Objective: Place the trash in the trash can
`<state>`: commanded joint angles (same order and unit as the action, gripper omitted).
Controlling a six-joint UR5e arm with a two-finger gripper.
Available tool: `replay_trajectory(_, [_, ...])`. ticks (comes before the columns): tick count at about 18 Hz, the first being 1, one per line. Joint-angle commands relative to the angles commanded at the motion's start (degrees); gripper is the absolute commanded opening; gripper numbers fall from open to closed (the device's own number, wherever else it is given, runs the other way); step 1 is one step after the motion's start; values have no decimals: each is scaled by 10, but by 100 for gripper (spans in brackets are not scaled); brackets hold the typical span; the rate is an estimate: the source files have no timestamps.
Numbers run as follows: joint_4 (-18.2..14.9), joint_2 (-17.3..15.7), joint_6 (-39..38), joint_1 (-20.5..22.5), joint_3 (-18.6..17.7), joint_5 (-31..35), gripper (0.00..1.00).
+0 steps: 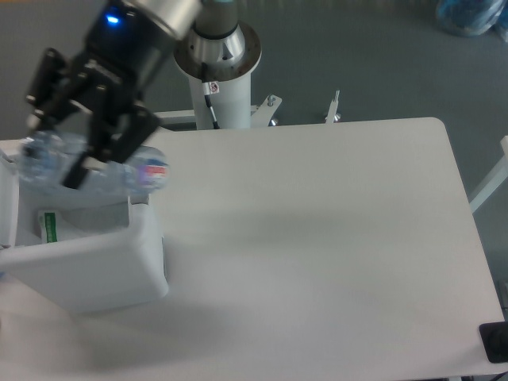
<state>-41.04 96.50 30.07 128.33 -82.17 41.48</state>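
Note:
The white boxy trash can (95,266) stands at the table's left edge. Inside it I see the plastic bag with its green-and-white strip (50,226). My black gripper (63,163) hangs over the can's opening, shut on the clear water bottle (95,167). The bottle lies roughly level across the fingers, its labelled end (152,171) sticking out to the right over the can's rim. Its cap end is blurred at the left.
The white table (317,238) stretches to the right. The arm's base column (218,71) stands behind the table's far edge. A black object (496,341) sits at the front right corner.

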Motion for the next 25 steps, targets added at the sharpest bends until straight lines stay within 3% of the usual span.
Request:
replay_trajectory(9, [0, 16, -1, -27, -40, 2, 64])
replay_trajectory(14, [1, 20, -1, -29, -63, 2, 69])
replay_trajectory(16, [1, 19, -1, -28, -69, 1, 79])
replay_trajectory(17, [0, 19, -1, -28, -69, 2, 95])
replay_trajectory(18, [0, 19, -2, -28, -69, 2, 100])
replay_trajectory(25, [-2, 15, 0, -5, -60, 10, 100])
